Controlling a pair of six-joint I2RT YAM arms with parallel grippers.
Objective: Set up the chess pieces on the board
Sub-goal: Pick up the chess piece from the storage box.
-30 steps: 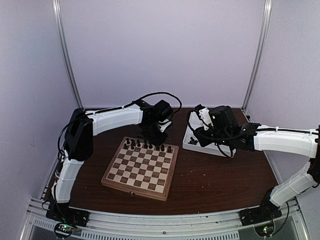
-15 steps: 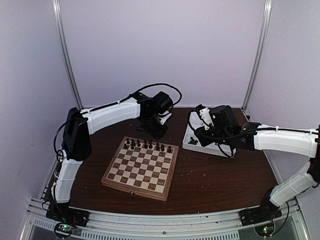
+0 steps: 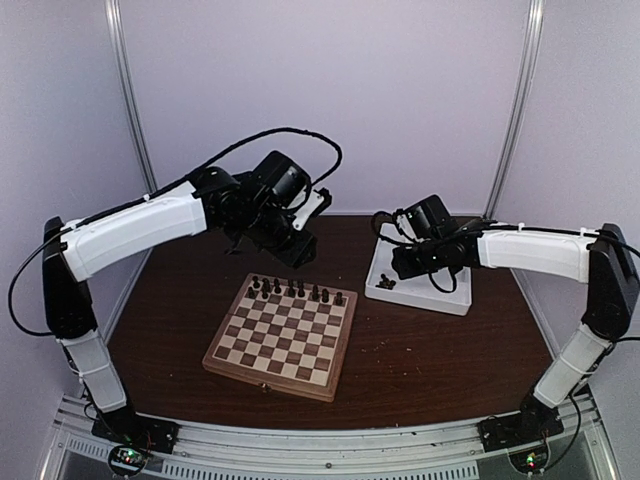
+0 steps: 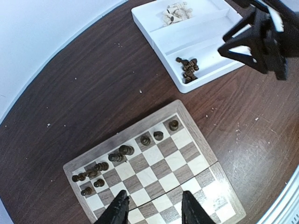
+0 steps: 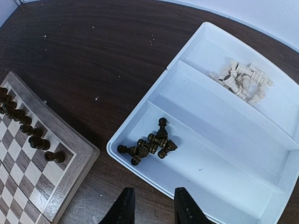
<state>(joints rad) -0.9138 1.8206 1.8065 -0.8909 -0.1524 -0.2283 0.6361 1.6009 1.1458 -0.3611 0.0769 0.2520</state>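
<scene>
Only part way done. Along the far edge of the board point(image 3: 280, 340), a crowded row of dark chess pieces point(image 3: 295, 291), plus a few more just in front of it near one corner. No cream ones set out yet. Left to do: a small dark heap point(image 5: 149, 144) in the white tray point(image 5: 224, 126), in the part nearest the board, and a cream heap point(image 5: 240, 79) in the far part. Tiny turned wood, dark brown or pale, tumbled together in the tray. Board flat on the brown bench point(image 3: 430, 360), tray near it. Left end effector point(image 4: 154, 210) high over the board, fingers apart, holding nothing. Right end effector point(image 5: 152, 207) over the tray's near edge, fingers apart too, nothing between them.
</scene>
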